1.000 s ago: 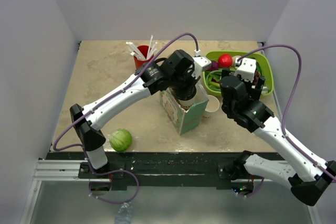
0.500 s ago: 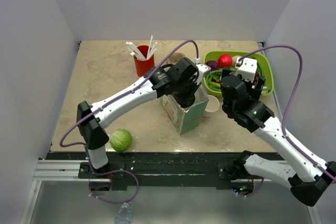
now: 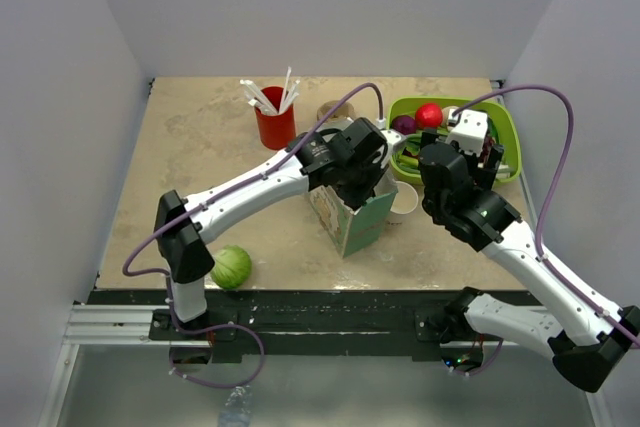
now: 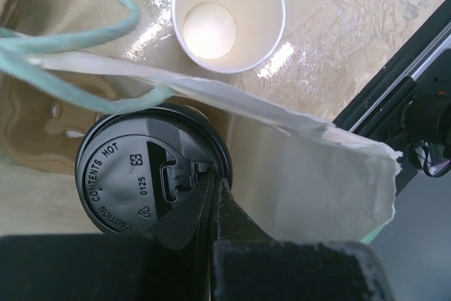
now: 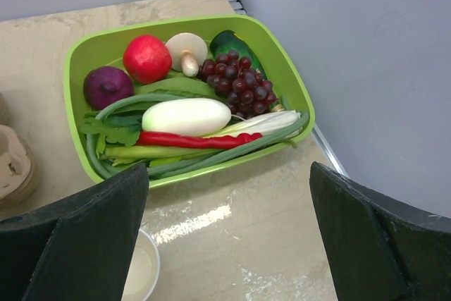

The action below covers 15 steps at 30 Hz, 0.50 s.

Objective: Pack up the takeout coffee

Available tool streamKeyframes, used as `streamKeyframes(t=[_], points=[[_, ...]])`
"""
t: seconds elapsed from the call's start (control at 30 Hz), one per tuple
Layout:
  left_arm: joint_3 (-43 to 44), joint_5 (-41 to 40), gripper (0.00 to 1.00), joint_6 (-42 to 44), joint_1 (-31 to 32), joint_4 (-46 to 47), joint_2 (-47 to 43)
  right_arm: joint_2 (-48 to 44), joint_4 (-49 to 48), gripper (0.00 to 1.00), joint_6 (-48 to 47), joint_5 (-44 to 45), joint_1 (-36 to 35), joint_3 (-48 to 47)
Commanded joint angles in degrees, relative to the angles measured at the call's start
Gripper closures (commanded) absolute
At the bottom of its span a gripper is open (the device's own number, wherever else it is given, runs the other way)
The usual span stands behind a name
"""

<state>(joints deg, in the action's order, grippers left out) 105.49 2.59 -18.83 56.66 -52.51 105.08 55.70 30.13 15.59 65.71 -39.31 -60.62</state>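
The takeout coffee shows in the left wrist view as a white cup with a round black lid [image 4: 137, 174]. It sits inside the open paper bag [image 4: 317, 174]. My left gripper [image 4: 213, 187] is shut on the rim of the lid. In the top view the left gripper [image 3: 358, 175] is down in the mouth of the green-and-white bag [image 3: 358, 219], and the cup is hidden there. My right gripper [image 5: 229, 202] is open and empty. It hovers over the table in front of the green tray [image 5: 70, 89].
A lidless white paper cup [image 3: 404, 202] stands just right of the bag and shows in the left wrist view [image 4: 229, 15]. A red cup with white straws [image 3: 275, 125] stands at the back. The green tray [image 3: 508, 135] holds vegetables. A cabbage [image 3: 231, 267] lies front left. A cardboard cup carrier [image 3: 333, 109] is behind the bag.
My left gripper has moved right and down into the bag's mouth with the lidded cup. The right arm has not moved.
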Motion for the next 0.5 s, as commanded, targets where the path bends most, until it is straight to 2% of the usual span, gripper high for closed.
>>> streamKeyframes(t=[0.0,0.47], points=[[2.09,1.37,1.0,-1.21,0.99,-0.05,1.53,-0.42,-0.69,0.02,1.9,0.12,0.29,-0.64],[3.14,-0.92,1.0,-1.39,1.26,-2.77,6.1,-0.42,-1.22,0.02,1.54,-2.08,0.2,-0.64]])
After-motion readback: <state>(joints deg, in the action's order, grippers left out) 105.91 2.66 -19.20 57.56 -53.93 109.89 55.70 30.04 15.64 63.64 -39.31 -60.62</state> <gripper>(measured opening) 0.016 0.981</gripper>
